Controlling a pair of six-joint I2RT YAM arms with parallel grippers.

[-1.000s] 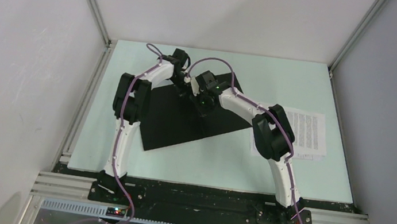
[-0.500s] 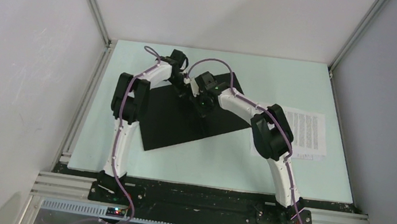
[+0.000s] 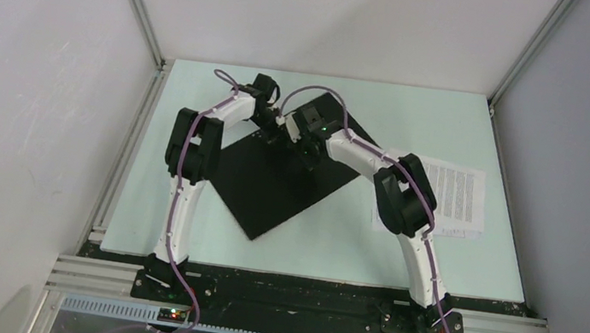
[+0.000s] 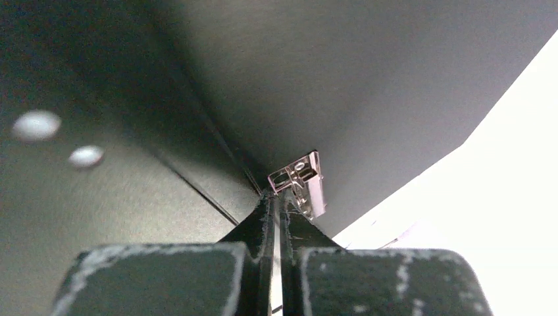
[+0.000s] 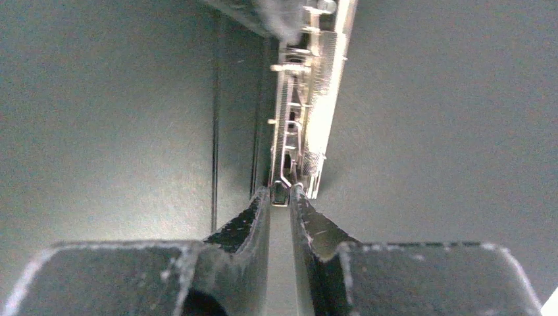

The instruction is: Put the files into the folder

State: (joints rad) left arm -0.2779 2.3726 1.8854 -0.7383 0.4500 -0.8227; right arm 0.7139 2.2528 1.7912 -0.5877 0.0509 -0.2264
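Open folder (image 3: 271,189) lying black side up on the table (image 3: 418,118) beneath both end effectors, left end effector (image 4: 276,196) clenched shut with tips at the metal clip (image 4: 301,181), right end effector (image 5: 281,192) grasping the clip's end, files (image 3: 455,196) well right of the right end effector

The right claw (image 5: 281,197) shows two dark, scuffed fingers (image 5: 243,230) nearly together, their tips pinching the near end of a shiny silver metal clip bar (image 5: 309,99). The bar runs along the spine crease of the flat black-lined folder (image 5: 447,105), whose matte panels spread to both sides.
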